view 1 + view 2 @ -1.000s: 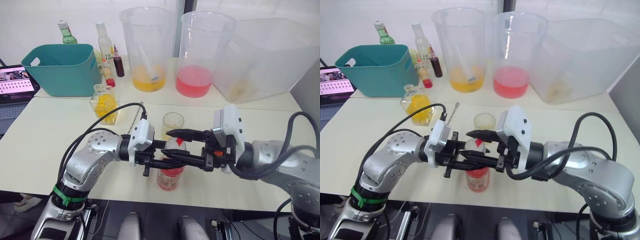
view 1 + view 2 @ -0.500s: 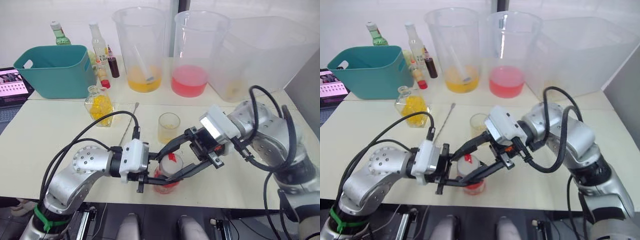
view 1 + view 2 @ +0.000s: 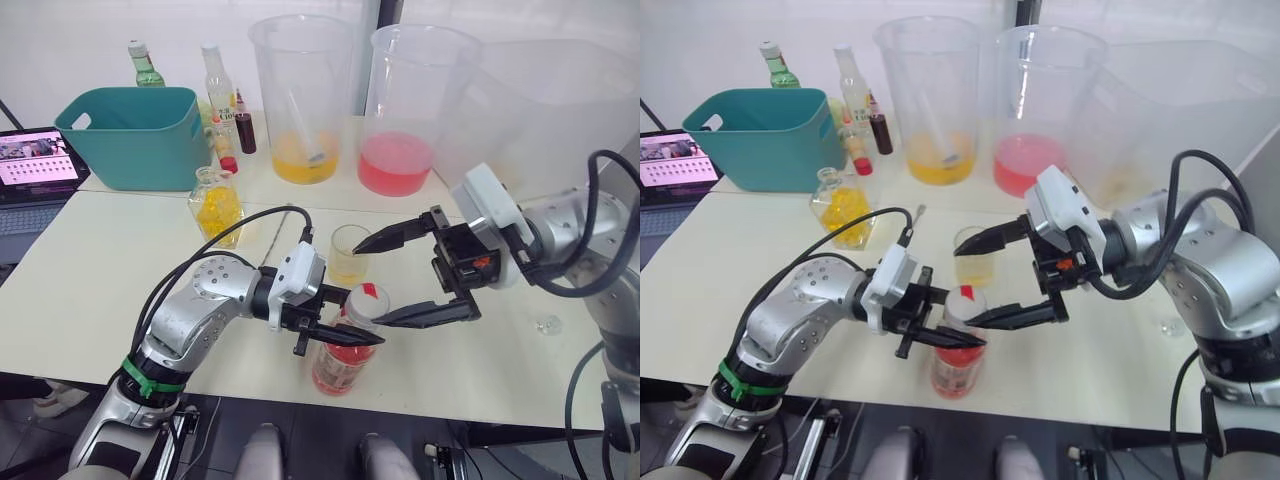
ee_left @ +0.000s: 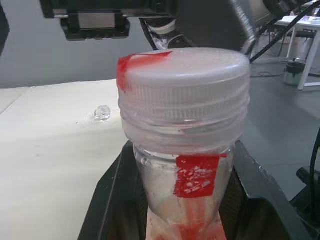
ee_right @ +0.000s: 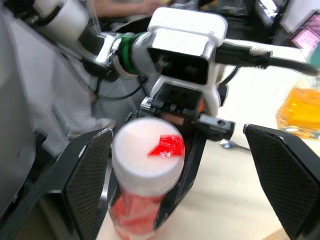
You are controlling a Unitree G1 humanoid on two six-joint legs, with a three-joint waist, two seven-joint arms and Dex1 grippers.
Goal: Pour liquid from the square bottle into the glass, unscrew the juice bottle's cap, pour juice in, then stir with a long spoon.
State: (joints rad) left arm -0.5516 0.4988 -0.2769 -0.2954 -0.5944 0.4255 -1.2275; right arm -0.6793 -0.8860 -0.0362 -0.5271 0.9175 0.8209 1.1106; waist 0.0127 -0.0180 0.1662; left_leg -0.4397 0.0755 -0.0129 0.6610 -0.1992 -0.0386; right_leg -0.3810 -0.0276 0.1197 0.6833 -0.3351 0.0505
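A teal plastic basket [image 3: 135, 135] sits upper left, an open laptop [image 3: 30, 165] at the left edge. Two tall clear plastic jugs [image 3: 300, 95] stand top centre.

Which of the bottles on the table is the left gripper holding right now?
The juice bottle with pink-red liquid and a white cap, at the near table edge. The left gripper clamps its neck; the other bottles stand untouched by the teal bin.

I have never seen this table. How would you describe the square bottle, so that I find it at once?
Start from the teal basket at the back left of the table. Just in front of its right corner, on the near table, stands the square bottle. It is short and squat, of clear faceted glass with yellow liquid inside, unlike the tall slim bottles behind it.
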